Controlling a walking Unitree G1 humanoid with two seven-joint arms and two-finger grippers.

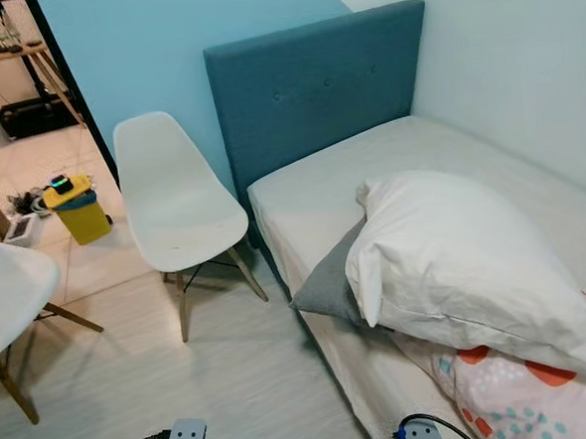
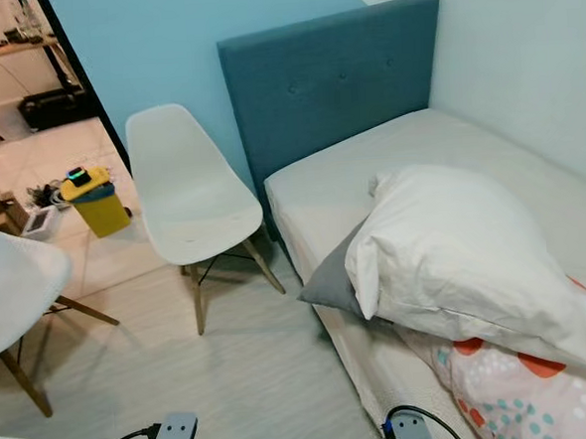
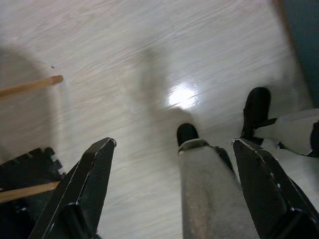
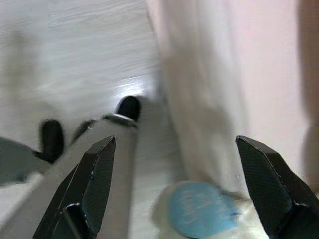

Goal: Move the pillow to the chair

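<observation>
a white pillow (image 1: 465, 259) on a bed (image 1: 322, 203), an empty white chair (image 1: 178, 212) beside it.

the pillow lies on the mattress over a grey cushion (image 1: 332, 287), next to a spotted blanket (image 1: 518, 400). the left gripper (image 3: 174, 189) hangs over pale floor (image 1: 233, 382) and the right gripper at the edge of the bed, fingers spread wide, holding nothing.

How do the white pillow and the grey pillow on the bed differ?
The white pillow is big, puffy and lies on top; the grey pillow is mostly hidden beneath it, one corner poking past the bed edge. Both lie on the bed, neither on the chair.
</observation>
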